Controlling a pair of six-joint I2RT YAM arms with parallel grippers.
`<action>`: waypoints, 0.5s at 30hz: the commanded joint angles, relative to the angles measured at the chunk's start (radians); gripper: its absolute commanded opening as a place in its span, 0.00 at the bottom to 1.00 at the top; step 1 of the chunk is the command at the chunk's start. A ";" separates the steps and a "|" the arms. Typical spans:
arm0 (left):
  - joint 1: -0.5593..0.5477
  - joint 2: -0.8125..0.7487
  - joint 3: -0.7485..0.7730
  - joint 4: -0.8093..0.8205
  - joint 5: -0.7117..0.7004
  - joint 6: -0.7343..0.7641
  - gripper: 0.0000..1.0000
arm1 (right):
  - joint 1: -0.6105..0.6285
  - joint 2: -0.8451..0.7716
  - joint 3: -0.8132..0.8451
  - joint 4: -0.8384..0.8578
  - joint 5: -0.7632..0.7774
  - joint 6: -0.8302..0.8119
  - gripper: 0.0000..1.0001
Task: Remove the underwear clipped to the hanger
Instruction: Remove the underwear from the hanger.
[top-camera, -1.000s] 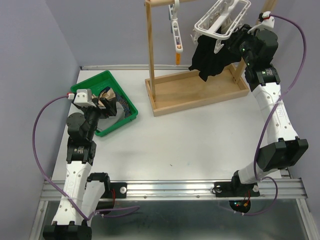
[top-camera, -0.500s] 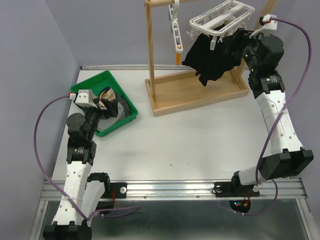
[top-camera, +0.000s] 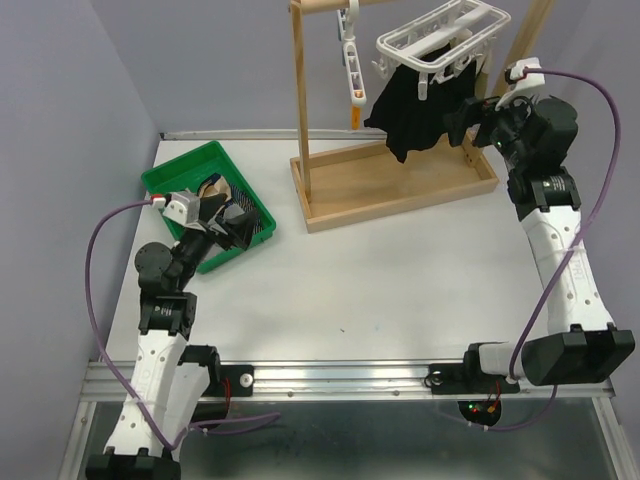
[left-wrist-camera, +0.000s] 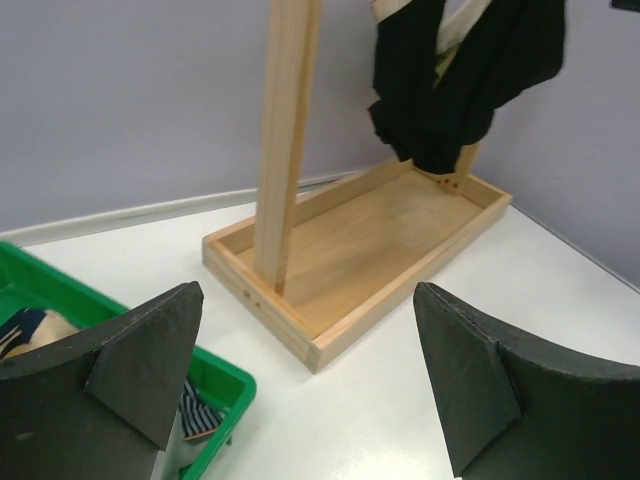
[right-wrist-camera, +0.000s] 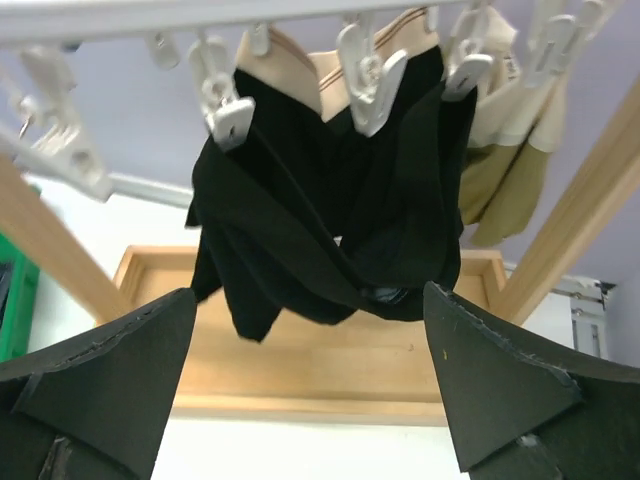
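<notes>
1. At the near left my left claw (left-wrist-camera: 306, 290) stood wide and held nothing. It hung over the near right end of the green bin (top-camera: 180, 162).
2. In the bin lay striped underwear (left-wrist-camera: 198, 420) and a tan piece (top-camera: 214, 186). I could not tell what lay under my own fingers.
3. Right of the bin, on the far side of the table, stood the wooden stand (top-camera: 400, 185), well apart from my left claw.
4. High in the stand hung the white hanger (top-camera: 440, 35). Black underwear (top-camera: 415, 110) was clipped to it and drooped above the stand's tray.
5. Behind the black, a tan pair (right-wrist-camera: 505, 190) was clipped on the right.
6. At the far right my right claw (right-wrist-camera: 309, 292) was raised just beside the right edge of the black underwear. Its jaws were wide and held nothing, and the cloth hung ahead of my fingers, ungripped.
</notes>
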 joint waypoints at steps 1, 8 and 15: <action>-0.077 -0.004 -0.002 0.164 0.037 -0.034 0.98 | -0.102 -0.020 0.006 -0.094 -0.231 -0.127 1.00; -0.501 0.080 0.073 0.190 -0.277 0.067 0.96 | -0.291 0.146 0.186 -0.450 -0.642 -0.285 1.00; -0.896 0.404 0.247 0.410 -0.482 0.262 0.96 | -0.291 0.006 -0.079 -0.465 -0.741 -0.429 1.00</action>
